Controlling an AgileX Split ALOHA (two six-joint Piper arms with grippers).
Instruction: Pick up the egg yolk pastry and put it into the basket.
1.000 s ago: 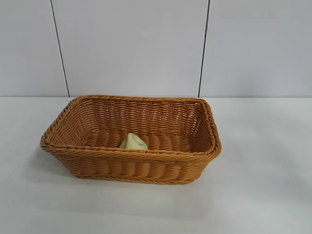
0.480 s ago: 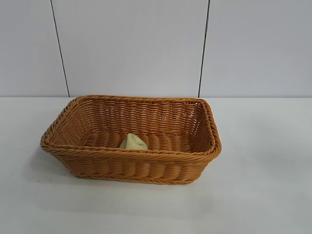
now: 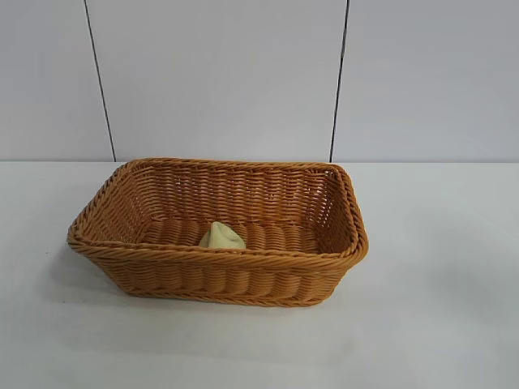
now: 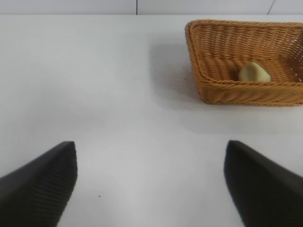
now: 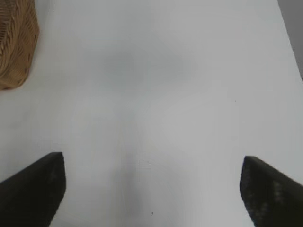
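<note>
The orange-brown wicker basket (image 3: 243,279) stands in the middle of the white table. Inside it, on the woven floor near the front wall, lies the pale yellow egg yolk pastry (image 3: 222,236), also seen in the left wrist view as the egg yolk pastry (image 4: 254,72) within the basket (image 4: 227,92). Neither arm shows in the exterior view. My left gripper (image 4: 150,156) hangs open over bare table, well away from the basket, nothing between its fingers. My right gripper (image 5: 152,165) is open too, above bare table, with only a corner of the basket (image 5: 16,47) at the view's edge.
A white table (image 3: 438,308) surrounds the basket on every side. Behind it rises a pale wall with two thin dark vertical seams (image 3: 338,81).
</note>
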